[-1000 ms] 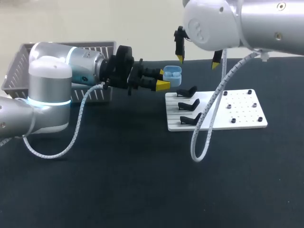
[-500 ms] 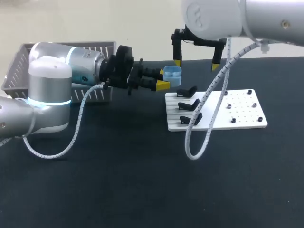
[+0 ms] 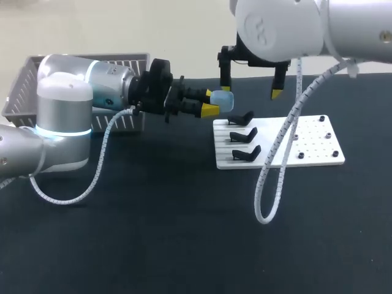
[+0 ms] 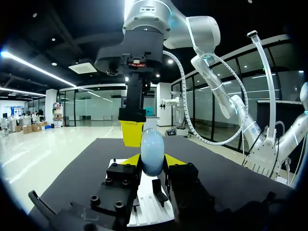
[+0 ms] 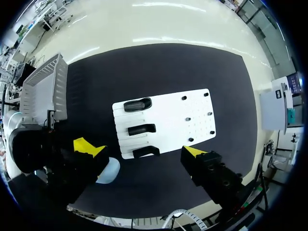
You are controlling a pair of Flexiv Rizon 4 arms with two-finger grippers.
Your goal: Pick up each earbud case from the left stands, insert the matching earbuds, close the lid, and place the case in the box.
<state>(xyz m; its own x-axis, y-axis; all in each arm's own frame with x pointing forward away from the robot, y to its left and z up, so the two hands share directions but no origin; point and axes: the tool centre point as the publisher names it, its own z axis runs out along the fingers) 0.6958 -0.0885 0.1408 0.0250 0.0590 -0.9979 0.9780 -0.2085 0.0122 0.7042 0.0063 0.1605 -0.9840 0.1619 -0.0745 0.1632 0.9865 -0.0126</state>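
Jaws of left gripper [image 3: 207, 105] clamped on blue earbud case [image 3: 222, 100], held above surface [image 3: 153, 233] beside white stand plate [image 3: 306, 144]. Jaws of right gripper [image 3: 250, 90] spread wide, one tip at case. Lid open half-second back, now shut; drop into basket [image 3: 24, 86] likely next.

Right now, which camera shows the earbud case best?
The left wrist view: the earbud case sits large and central, clamped in the left end effector. The head view shows it small, from the side. The right wrist view catches only part of it, behind a finger of the right end effector.
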